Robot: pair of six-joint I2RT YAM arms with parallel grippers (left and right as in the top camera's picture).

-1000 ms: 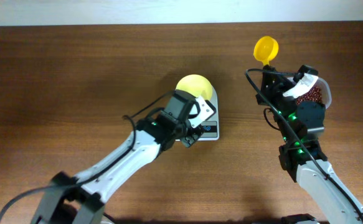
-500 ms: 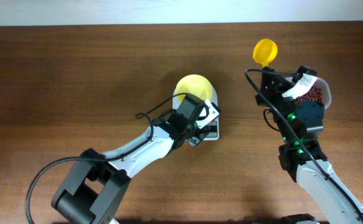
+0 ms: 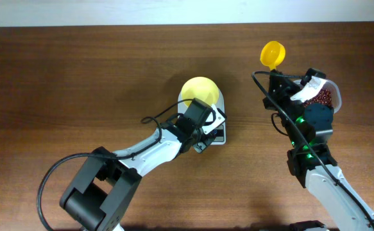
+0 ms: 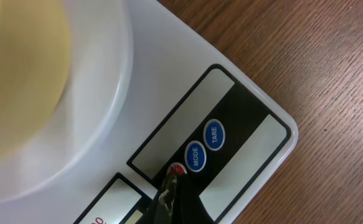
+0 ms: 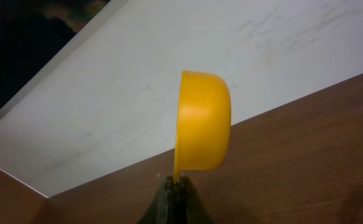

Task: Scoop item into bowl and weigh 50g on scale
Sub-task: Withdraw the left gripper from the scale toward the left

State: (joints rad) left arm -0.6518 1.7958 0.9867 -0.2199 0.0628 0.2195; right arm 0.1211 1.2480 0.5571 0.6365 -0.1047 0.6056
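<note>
pressure should be short and straight down: left claw [image 4: 170, 190], closed tight and holding nothing, has its tip on the red button [image 4: 179, 168] of the scale [image 4: 249, 118], under the bowl [image 3: 198, 90]. right claw [image 5: 172, 186] pinches the scoop [image 5: 203, 121]; beans [image 3: 320, 97] lie in the tub [image 3: 336, 96].

- The beans [image 3: 319, 97]: a heap of tiny, glossy, dark red-brown ovals in the clear tub [image 3: 336, 96] at the far right of the worktop [image 3: 77, 77], partly hidden from above.
- The bowl [image 3: 199, 88]: small, round, pale yellow, its inside plain yellow. It stands upright on the scale's round white platform [image 4: 100, 124] near mid-worktop, well apart from the beans.
- The scale [image 3: 217, 133]: white, roughly square, flat on the worktop. Its black front panel carries a blue MODE button [image 4: 194, 156], a blue TARE button [image 4: 214, 134] and a red button [image 4: 177, 169]. The closed tip of my left end effector [image 4: 170, 186] sits at the red button, partly covering it.
</note>
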